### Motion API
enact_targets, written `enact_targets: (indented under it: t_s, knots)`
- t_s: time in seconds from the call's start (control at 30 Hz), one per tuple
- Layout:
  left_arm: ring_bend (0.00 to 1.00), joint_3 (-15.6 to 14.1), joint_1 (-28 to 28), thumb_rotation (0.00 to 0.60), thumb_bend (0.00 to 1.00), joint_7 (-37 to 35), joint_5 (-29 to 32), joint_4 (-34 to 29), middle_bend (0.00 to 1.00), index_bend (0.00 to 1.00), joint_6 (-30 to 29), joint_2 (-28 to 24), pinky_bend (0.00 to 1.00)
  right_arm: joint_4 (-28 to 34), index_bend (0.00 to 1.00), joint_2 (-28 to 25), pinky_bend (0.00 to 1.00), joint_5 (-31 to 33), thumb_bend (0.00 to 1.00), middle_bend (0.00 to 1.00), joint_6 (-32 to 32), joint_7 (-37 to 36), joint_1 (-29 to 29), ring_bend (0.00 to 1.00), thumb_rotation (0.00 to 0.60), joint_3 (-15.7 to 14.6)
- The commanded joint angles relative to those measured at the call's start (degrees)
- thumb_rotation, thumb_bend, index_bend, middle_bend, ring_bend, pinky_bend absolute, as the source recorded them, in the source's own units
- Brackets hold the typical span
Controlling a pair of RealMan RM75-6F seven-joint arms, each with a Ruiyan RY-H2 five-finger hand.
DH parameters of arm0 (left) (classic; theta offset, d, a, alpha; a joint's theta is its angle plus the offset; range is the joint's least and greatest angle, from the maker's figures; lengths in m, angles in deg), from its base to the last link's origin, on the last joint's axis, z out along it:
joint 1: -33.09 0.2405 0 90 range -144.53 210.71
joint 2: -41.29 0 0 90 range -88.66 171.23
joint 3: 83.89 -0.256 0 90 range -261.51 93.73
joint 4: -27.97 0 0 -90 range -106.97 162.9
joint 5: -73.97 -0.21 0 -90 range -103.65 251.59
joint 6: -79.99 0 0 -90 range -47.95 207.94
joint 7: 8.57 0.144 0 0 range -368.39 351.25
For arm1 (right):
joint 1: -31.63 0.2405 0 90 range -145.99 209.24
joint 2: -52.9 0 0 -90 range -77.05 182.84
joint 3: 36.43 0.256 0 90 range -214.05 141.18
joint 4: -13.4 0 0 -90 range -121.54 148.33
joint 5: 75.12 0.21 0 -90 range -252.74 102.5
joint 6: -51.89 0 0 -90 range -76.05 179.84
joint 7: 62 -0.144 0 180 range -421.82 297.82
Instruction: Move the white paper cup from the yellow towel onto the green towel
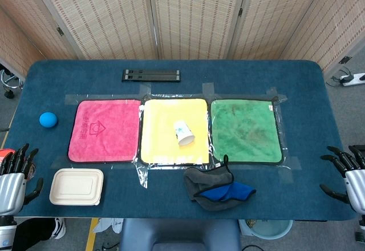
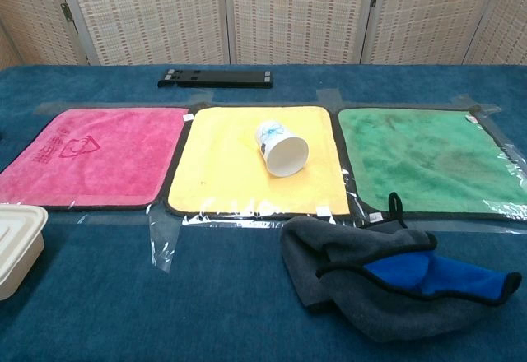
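Note:
The white paper cup (image 1: 183, 133) (image 2: 282, 149) lies on its side on the yellow towel (image 1: 162, 140) (image 2: 222, 164), its open mouth toward the table's front. To its right lies the green towel (image 1: 246, 131) (image 2: 420, 160), with nothing on it. My left hand (image 1: 14, 174) hovers at the table's front left corner, fingers spread and holding nothing. At the front right edge my right hand (image 1: 348, 171) is likewise spread and empty. Both hands are far from the cup; the chest view shows neither.
A pink towel (image 1: 105, 130) (image 2: 90, 155) lies left of the yellow one. A blue ball (image 1: 48, 120) sits far left. A beige lidded box (image 1: 77, 186) (image 2: 16, 243) stands front left. A grey and blue cloth (image 1: 217, 188) (image 2: 387, 276) lies crumpled at the front. A black bar (image 1: 150, 76) (image 2: 216, 78) rests at the back.

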Motion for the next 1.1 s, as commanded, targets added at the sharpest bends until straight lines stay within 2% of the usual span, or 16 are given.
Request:
enact_targets:
  t_s: [0.03,0.37,0.53,0.7,0.83,1.1]
  knots:
    - [0.00,0.0,0.0,0.600,0.48,0.0,0.0,0.1,0.00,0.13,0.0,0.2,0.00,0.1,0.29,-0.1,0.08,-0.1,0.14,0.20,-0.1,0.0,0.0,0.22,0.600,0.0]
    - [0.00,0.0,0.4,0.600,0.48,-0.5,-0.3,0.4,0.00,0.13,-0.8,0.3,0.00,0.6,0.28,-0.8,0.08,-1.7,0.14,0.19,-1.1,0.8,1.0,0.22,0.600,-0.5]
    - [0.00,0.0,0.4,0.600,0.48,-0.8,-0.4,0.5,0.00,0.13,-0.9,0.2,0.00,2.0,0.26,-1.8,0.08,-3.2,0.14,0.19,-4.3,1.4,3.0,0.21,0.600,-1.3]
    - [0.00,-0.2,0.7,0.600,0.48,-1.4,-0.8,0.8,0.00,0.13,-1.3,0.5,0.00,5.2,0.23,-3.0,0.08,-4.6,0.17,0.19,-9.8,1.7,7.4,0.20,0.600,-1.0]
    - [0.00,-0.5,1.0,0.600,0.48,-1.9,-1.0,1.1,0.00,0.13,-1.6,0.5,0.00,8.0,0.22,-3.8,0.08,-5.5,0.23,0.18,-15.4,1.9,11.8,0.19,0.600,-0.4]
    - [0.00,-0.7,1.9,0.600,0.48,-3.4,-1.6,1.7,0.00,0.14,-2.9,0.3,0.00,13.9,0.22,-4.1,0.08,-5.3,0.24,0.17,-28.2,3.9,23.1,0.18,0.600,3.0]
